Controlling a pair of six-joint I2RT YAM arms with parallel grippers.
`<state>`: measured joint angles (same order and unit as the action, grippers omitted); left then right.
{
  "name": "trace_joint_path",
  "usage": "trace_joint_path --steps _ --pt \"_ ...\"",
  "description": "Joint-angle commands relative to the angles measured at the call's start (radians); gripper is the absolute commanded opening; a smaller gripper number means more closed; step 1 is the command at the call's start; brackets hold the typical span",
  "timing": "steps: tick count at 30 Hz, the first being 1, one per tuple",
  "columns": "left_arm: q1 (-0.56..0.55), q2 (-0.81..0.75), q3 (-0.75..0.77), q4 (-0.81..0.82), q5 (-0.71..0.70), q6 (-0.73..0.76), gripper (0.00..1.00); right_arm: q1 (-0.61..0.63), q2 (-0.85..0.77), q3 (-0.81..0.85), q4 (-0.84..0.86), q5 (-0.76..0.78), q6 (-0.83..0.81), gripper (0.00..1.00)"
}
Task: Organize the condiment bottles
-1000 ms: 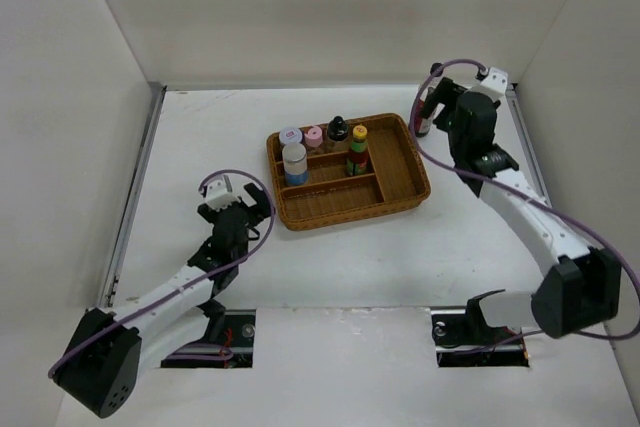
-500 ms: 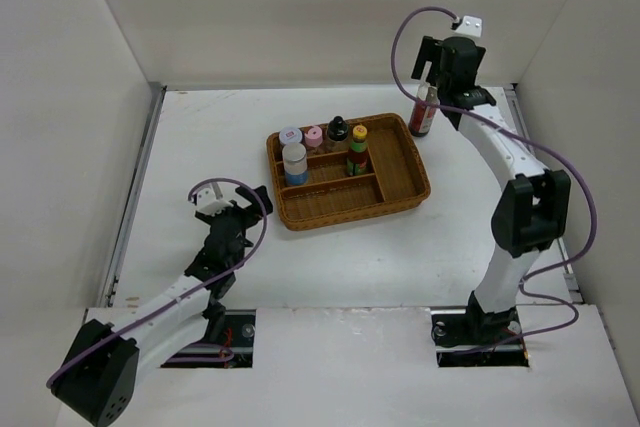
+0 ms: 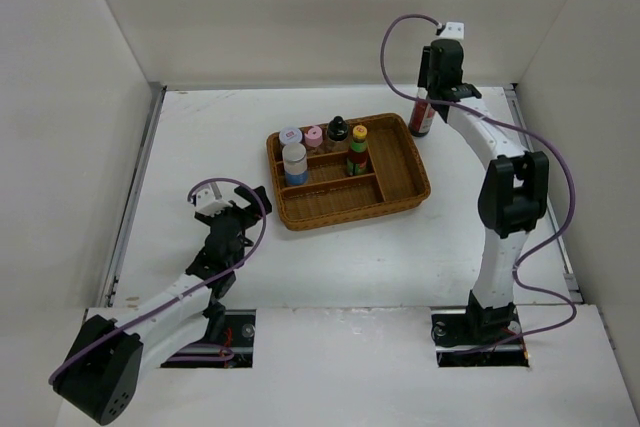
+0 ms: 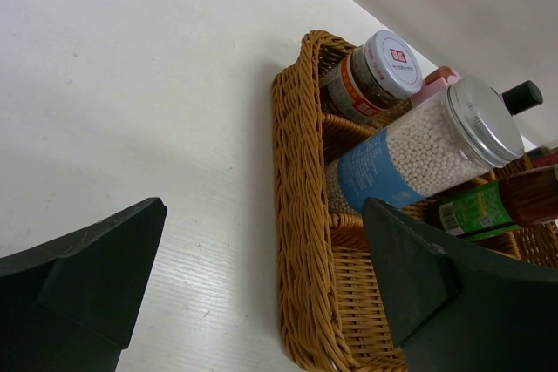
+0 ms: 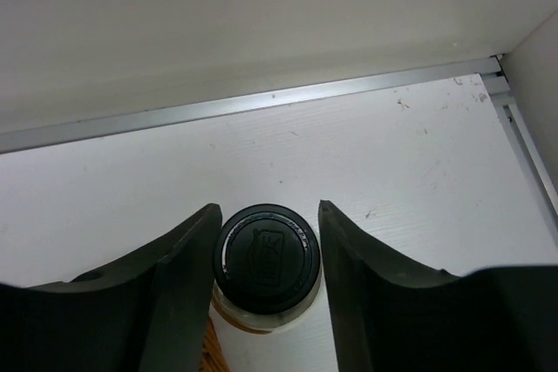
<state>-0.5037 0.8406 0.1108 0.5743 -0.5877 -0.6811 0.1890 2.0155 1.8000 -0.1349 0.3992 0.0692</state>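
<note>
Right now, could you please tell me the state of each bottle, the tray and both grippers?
dark red bottle: upright beside the wicker tray, capped, gripped.
right gripper: shut on its cap.
left gripper: open, empty.
blue-labelled jar: upright in tray, lidded.
purple-white-topped shaker: upright in tray.
pink-topped shaker: upright in tray.
black-topped shaker: upright in tray.
yellow-capped sauce bottle: upright in tray.
wicker tray: level, five bottles inside.

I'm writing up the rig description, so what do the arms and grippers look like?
The left arm and right arm have white links with black joints, each trailing a purple cable. The left gripper and right gripper have broad matte-black wedge-shaped fingers.
</note>
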Motion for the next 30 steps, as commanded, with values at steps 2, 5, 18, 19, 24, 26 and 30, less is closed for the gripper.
trace_joint_path --steps 2,5,18,19,24,26,30 --pt "0.011 0.002 0.004 0.062 0.008 -0.009 1.00 -0.003 -0.007 0.052 0.047 0.056 -0.040 0.41" --pt "0.011 0.011 0.007 0.062 0.008 -0.009 1.00 -0.003 -0.050 0.033 0.107 0.078 -0.032 0.32" --pt "0.011 0.015 0.007 0.067 0.014 -0.011 1.00 0.077 -0.230 0.125 0.115 0.087 -0.069 0.29" --pt "0.011 0.015 0.007 0.067 0.014 -0.011 1.00 0.088 -0.233 0.125 0.115 0.089 -0.072 0.29" --pt "0.011 0.012 0.006 0.068 0.014 -0.011 1.00 0.144 -0.233 0.122 0.118 0.075 -0.069 0.29" --pt "0.011 0.017 0.006 0.068 0.014 -0.011 1.00 0.175 -0.225 0.113 0.127 0.069 -0.069 0.29" --pt "0.011 0.020 0.007 0.068 0.014 -0.011 1.00 0.226 -0.199 0.096 0.147 0.061 -0.074 0.30"
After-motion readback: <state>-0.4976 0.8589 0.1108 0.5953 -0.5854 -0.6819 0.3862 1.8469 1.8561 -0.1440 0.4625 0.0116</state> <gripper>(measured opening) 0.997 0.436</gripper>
